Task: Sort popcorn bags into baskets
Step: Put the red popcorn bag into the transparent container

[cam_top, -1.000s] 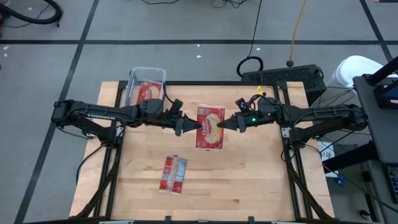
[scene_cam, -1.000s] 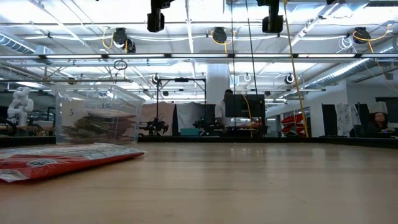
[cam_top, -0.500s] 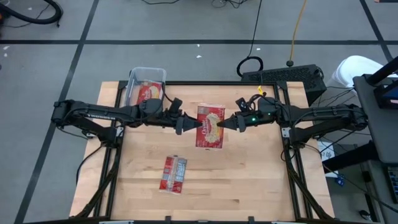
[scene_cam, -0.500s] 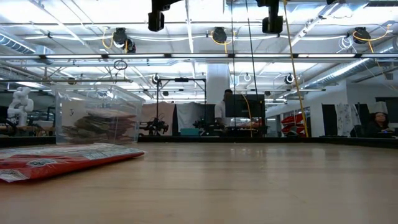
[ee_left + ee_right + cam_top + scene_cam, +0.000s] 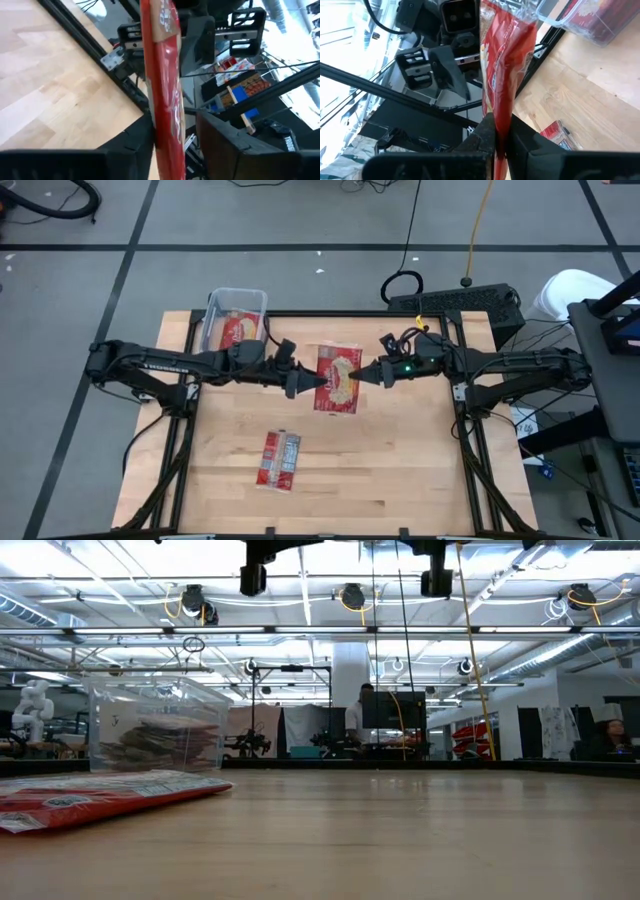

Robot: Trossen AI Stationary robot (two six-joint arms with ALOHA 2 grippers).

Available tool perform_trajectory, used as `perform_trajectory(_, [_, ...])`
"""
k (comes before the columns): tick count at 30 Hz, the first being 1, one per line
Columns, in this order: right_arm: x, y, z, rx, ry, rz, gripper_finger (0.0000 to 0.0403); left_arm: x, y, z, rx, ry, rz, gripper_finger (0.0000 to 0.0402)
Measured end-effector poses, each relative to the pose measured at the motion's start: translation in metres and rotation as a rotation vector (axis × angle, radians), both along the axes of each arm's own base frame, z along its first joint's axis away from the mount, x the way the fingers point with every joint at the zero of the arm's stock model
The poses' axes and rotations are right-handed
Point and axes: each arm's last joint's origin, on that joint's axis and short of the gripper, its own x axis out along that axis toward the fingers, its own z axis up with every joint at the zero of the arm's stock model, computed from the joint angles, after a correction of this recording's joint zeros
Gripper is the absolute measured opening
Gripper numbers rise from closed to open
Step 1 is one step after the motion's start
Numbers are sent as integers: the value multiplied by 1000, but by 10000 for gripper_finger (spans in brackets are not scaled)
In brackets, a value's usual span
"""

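Above the middle of the table (image 5: 400, 470), a popcorn bag (image 5: 337, 379) is held in the air between the two arms, its popcorn picture facing up. The right gripper (image 5: 372, 374) is closed on the bag's right edge; in the right wrist view the red packet (image 5: 504, 65) is pinched tightly between the two dark fingers (image 5: 487, 131). The left gripper (image 5: 313, 381) is at the bag's left edge, and in the left wrist view the packet (image 5: 167, 90) stands between its fingers (image 5: 132, 142) with a gap on one side (so the jaws look half open, not pressing it). A second popcorn bag (image 5: 280, 458) lies flat on the table, nearer the front edge, well apart from the grippers. The clear basket (image 5: 236, 307) stands at the far left corner with red bags (image 5: 239, 330) inside it.
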Motion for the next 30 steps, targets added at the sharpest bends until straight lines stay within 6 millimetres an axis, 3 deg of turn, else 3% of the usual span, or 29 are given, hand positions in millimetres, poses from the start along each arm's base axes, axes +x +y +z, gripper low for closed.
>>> perform_trajectory(11, [0,0,0,-4,-2,2,11,7,5,-4,3,-15,-18,23])
perform_trajectory(16, [0,-1,1,-9,-10,-41,25,4,15,-1,-10,-27,-44,28])
perform_trajectory(21, [0,-6,2,-15,-15,-93,76,-7,30,9,-36,-53,-56,23])
perform_trajectory(26, [-1,-13,1,-31,-6,-145,128,-26,51,16,-64,-17,-50,20])
perform_trajectory(30, [-1,-17,1,-32,-6,-156,148,-46,72,20,-91,33,-19,23])
